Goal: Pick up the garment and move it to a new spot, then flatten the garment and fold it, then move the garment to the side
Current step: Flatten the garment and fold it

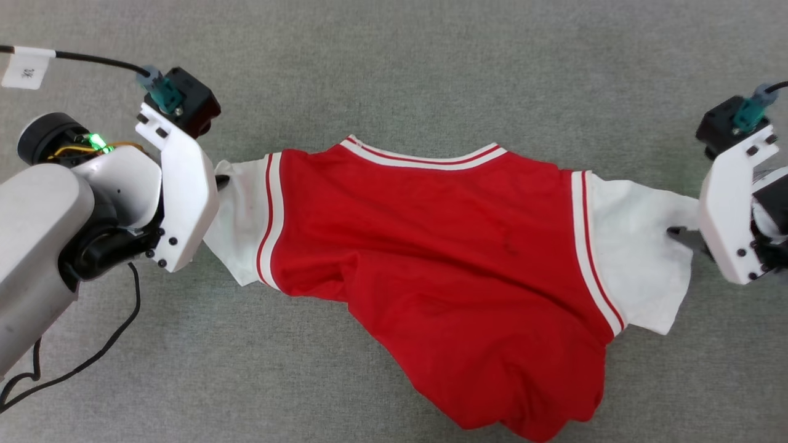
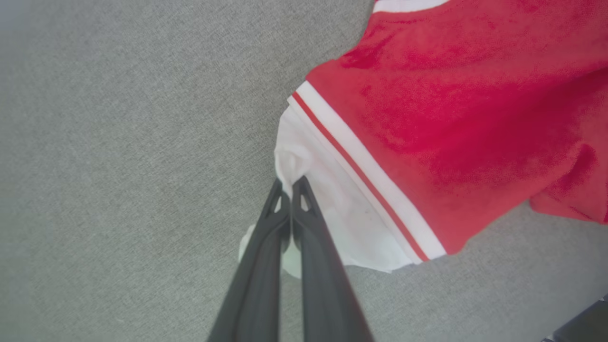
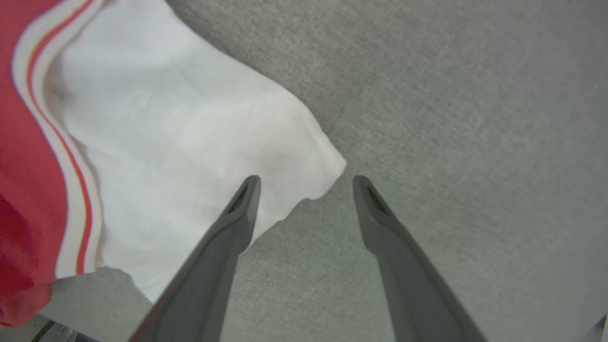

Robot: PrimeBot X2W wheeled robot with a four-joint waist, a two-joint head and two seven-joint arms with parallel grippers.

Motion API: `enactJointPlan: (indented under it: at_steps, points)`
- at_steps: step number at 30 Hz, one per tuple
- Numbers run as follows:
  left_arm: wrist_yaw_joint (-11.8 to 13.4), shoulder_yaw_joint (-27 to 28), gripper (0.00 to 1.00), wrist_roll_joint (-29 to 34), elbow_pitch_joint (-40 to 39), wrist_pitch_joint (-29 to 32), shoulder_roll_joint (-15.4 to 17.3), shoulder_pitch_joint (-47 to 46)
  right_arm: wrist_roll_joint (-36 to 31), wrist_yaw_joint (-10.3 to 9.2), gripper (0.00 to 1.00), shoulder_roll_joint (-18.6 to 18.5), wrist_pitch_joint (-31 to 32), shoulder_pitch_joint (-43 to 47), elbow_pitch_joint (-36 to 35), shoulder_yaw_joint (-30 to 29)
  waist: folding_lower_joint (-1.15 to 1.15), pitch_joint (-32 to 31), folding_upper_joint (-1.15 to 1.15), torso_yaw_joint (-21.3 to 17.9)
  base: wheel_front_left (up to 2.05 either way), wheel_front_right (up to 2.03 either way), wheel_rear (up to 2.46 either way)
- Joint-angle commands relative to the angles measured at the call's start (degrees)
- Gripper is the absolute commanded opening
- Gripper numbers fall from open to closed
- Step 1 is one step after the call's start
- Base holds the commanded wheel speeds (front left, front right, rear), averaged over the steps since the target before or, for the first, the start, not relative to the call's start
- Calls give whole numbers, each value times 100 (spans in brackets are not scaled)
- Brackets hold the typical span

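Your garment (image 1: 443,246) is soft red knit with white short sleeves and red-and-white striped bands at the neck and armholes. It lies plain red side up, with the sleeves drawn out to either side and the body rumpled and bunched toward the bottom edge of the head view. Your left gripper (image 2: 290,183) has its two dark tapered fingers pressed together, pinching a puckered fold at the outer edge of one white sleeve. Your right gripper (image 3: 306,183) is spread wide and holds nothing: one finger lies over the other white sleeve, the other over the bare grey felt-like surface (image 1: 394,61), with the sleeve's corner between them. Both arms reach in toward the shirt from opposite sides. The surface under it is finely flecked, and a black cable (image 1: 92,58) trails by the left arm.
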Motion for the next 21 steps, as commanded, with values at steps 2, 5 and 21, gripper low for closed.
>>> enactJointPlan:
  at_steps: [2,5,21]
  points:
    - [-33,12,0,50,11,-36,-35,-102,52,-4,100,158,-41,40,224,209,0,211,0,102,0,0,0]
    - [-42,16,0,44,63,-69,-54,-128,121,-1,100,325,-147,219,398,654,0,279,0,112,0,0,0]
    - [-112,171,0,35,280,-865,-25,153,512,-5,0,-171,-2458,-427,428,849,0,-556,0,-102,0,0,0]
